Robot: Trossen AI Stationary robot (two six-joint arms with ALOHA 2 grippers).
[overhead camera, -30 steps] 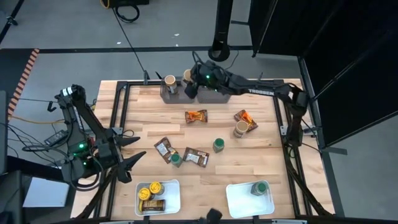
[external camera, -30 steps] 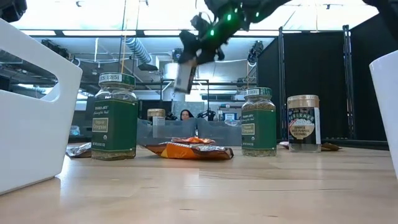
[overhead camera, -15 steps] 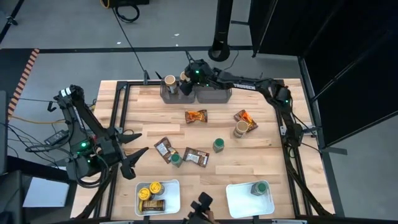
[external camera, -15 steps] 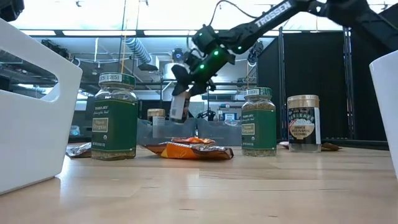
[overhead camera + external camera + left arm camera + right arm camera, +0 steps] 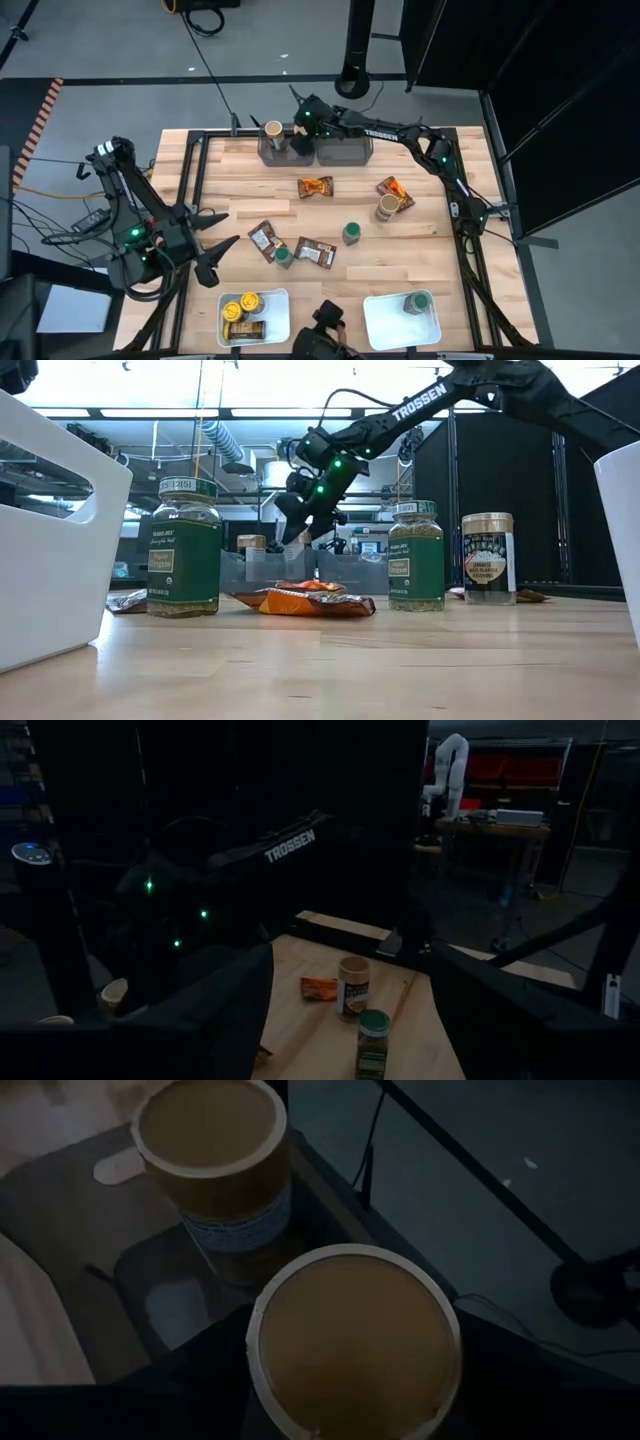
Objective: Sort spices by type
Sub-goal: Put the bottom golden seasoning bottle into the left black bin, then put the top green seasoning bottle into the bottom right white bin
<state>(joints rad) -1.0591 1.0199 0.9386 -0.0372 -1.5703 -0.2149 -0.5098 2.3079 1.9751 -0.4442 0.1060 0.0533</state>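
Now holding a tan-lid jar (image 5: pixel 352 1342) upright, lid up, in the right gripper (image 5: pixel 297 128) over the grey bin (image 5: pixel 275 150); left gripper (image 5: pixel 215 262) open.

A green-lidded jar (image 5: pixel 373 1042) stands just before a tan-lidded jar (image 5: pixel 353 987), an orange packet (image 5: pixel 320 987) beside it.
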